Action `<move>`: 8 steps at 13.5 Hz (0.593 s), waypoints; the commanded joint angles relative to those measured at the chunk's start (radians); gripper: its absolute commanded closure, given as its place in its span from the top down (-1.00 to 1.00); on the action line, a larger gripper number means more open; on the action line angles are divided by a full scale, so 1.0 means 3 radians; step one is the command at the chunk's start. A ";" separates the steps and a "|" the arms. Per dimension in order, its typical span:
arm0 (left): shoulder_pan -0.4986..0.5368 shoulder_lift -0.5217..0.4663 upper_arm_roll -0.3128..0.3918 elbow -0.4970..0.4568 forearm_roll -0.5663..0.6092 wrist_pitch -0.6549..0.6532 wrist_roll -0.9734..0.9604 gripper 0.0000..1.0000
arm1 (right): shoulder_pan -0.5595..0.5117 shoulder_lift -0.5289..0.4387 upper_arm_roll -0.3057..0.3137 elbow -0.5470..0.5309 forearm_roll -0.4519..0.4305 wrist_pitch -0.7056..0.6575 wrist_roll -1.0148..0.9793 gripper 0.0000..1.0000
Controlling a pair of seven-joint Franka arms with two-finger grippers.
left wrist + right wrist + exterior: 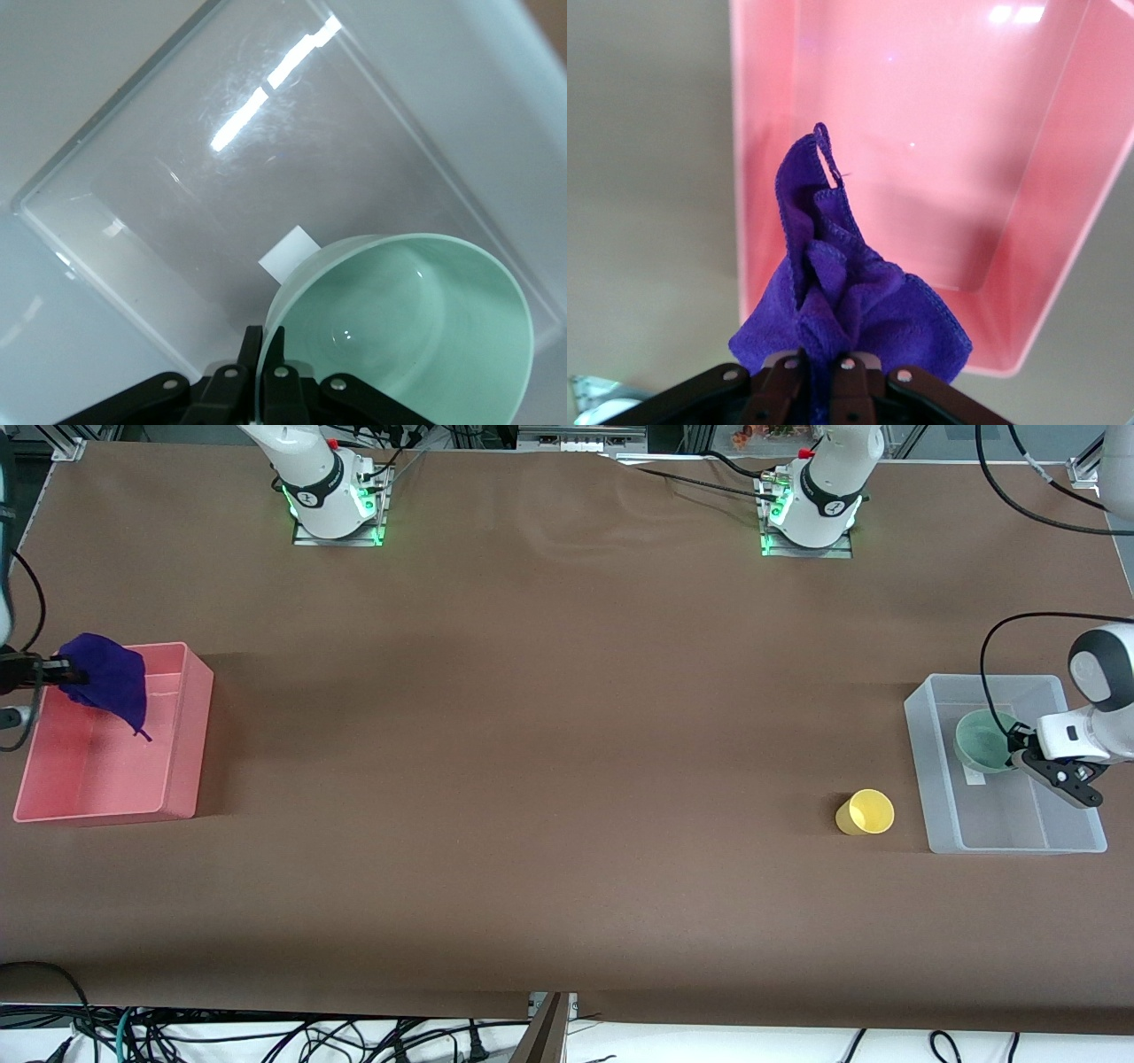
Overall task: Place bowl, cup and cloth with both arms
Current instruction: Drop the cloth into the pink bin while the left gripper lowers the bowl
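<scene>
Front view shows the right gripper (64, 671), at the right arm's end of the table, pinching the purple cloth (111, 678) over a pink bin (182, 779), the cloth hanging in a bunch with its long axis running down to a loose corner. Yellow cup (866, 812) stands upright on the brown table (532, 735), mouth up, just beside a clear bin (939, 815) at the left arm's end. Over that clear bin the left gripper (1017, 746) clamps the rim of the mint-green bowl (982, 741), which is about level with its mouth facing up.
</scene>
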 commanded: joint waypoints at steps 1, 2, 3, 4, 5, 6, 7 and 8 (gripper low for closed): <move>0.0034 0.0068 -0.0046 0.0108 0.0007 0.0030 0.0062 0.23 | -0.0032 -0.0054 -0.0021 -0.0450 0.0055 0.0461 -0.0089 -1.00; 0.0024 0.0053 -0.0057 0.0113 0.0007 0.0015 0.0062 0.99 | -0.0047 -0.0008 -0.0016 -0.0543 0.0055 0.0599 -0.0089 -1.00; 0.0014 0.0002 -0.0077 0.0118 0.0007 -0.0021 0.0057 1.00 | -0.0047 0.0023 -0.0021 -0.0604 0.0055 0.0676 -0.0089 -1.00; 0.0013 -0.0095 -0.0128 0.0118 0.0007 -0.0138 0.0051 1.00 | -0.0047 0.0053 -0.0021 -0.0620 0.0055 0.0717 -0.0094 -1.00; 0.0013 -0.0182 -0.0199 0.0179 0.0002 -0.0362 0.0036 1.00 | -0.0047 0.0074 -0.0021 -0.0615 0.0055 0.0733 -0.0094 -1.00; 0.0013 -0.0233 -0.0301 0.0337 -0.0003 -0.0662 0.0011 1.00 | -0.0047 0.0084 -0.0021 -0.0600 0.0050 0.0743 -0.0094 -0.65; 0.0013 -0.0234 -0.0398 0.0571 -0.0049 -0.1025 -0.0055 1.00 | -0.0047 0.0074 -0.0016 -0.0580 0.0050 0.0753 -0.0089 0.67; -0.0002 -0.0213 -0.0475 0.0796 -0.0156 -0.1358 -0.0193 1.00 | -0.0042 0.0044 -0.0011 -0.0524 0.0050 0.0718 -0.0084 1.00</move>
